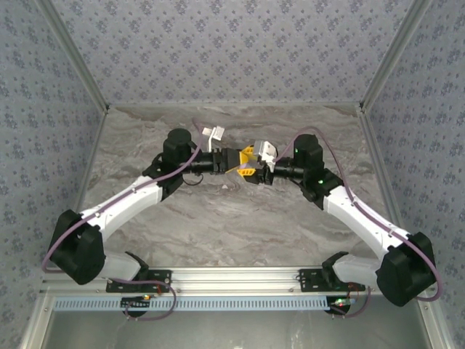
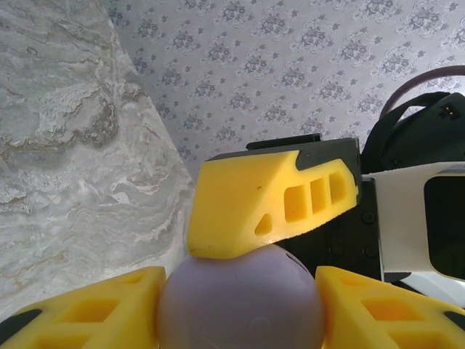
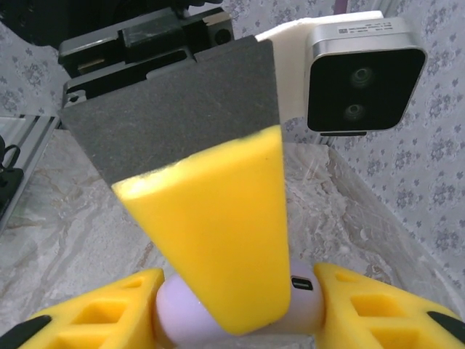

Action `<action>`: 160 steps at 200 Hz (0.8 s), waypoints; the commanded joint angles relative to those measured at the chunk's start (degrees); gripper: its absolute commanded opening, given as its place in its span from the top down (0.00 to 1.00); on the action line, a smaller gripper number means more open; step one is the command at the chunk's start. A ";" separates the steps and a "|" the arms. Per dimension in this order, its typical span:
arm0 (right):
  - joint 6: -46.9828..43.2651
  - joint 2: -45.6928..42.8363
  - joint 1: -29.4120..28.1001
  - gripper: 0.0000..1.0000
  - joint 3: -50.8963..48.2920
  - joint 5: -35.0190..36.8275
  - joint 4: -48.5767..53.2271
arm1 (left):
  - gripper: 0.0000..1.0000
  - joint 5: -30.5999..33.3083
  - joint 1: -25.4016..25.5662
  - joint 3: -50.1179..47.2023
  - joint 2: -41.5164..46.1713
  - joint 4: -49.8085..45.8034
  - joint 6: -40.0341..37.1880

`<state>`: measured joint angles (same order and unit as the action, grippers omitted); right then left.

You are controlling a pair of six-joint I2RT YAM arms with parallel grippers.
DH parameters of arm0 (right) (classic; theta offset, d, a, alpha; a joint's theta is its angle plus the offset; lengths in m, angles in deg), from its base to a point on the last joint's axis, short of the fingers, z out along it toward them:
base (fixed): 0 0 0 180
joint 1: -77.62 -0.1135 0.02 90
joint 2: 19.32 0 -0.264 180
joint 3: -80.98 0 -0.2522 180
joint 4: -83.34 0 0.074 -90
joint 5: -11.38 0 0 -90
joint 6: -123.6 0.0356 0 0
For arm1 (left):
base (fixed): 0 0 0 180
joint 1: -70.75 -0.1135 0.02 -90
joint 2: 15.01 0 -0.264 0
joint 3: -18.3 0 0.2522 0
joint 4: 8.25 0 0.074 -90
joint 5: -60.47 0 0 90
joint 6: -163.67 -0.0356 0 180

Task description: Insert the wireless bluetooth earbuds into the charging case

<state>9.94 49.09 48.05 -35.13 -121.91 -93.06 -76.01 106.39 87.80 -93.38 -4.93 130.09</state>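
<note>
L fingers (image 2: 94,313) sit one on each side of the charging case (image 2: 240,294), pads tight against its rounded flanks, so the left gripper (image 2: 240,316) is clamped on it. R fingers (image 3: 378,305) flank the same case crosswise to that grip, and as far as the R wrist view shows they are closed onto it too. One of them lies across the top of the case in the L wrist view (its partner is hidden behind the case). So the right gripper (image 3: 240,320) shares the hold. The case hangs between the two, above the marbled worktop (image 2: 65,145) and roughly mid-table in the top view, w/ both arms reaching inward to meet.

The case is a small pale-lavender puck, smooth and domed, w/ a small port (image 3: 302,283) on its rim. By its looks it's light, rigid plastic and prob. slick. The curved sides give the pads little to bite, so an off-centre squeeze could pop it out sideways. Best hold is across the widest part, on the lower shell, leaving the lid half free. Whether a seam or hinge sits under the fingers I can't tell. The earbuds will need the lid open first, so one gripper should steady the base while the other works the lid, gently (hinges on such cases prob. snap easily).
</note>
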 commanded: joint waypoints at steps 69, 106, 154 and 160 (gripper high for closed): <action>3.35 3.23 0.16 0.54 3.48 14.10 19.36 | 0.17 22.45 -1.90 4.66 10.61 -30.98 -19.92; 11.96 13.06 1.07 0.57 10.96 22.91 36.43 | 0.17 37.46 -3.15 4.97 14.27 -44.05 -25.32; 18.83 27.12 -0.75 0.58 16.57 30.79 51.64 | 0.17 43.03 -4.19 3.36 16.66 -47.53 -26.76; 19.35 28.48 -1.13 0.58 16.90 31.06 52.41 | 0.17 43.11 -4.25 3.19 16.75 -47.62 -26.80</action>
<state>24.19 73.30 48.38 -20.24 -95.81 -52.42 -37.46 102.80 91.58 -78.16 -48.69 105.72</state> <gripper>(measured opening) 0.476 0.825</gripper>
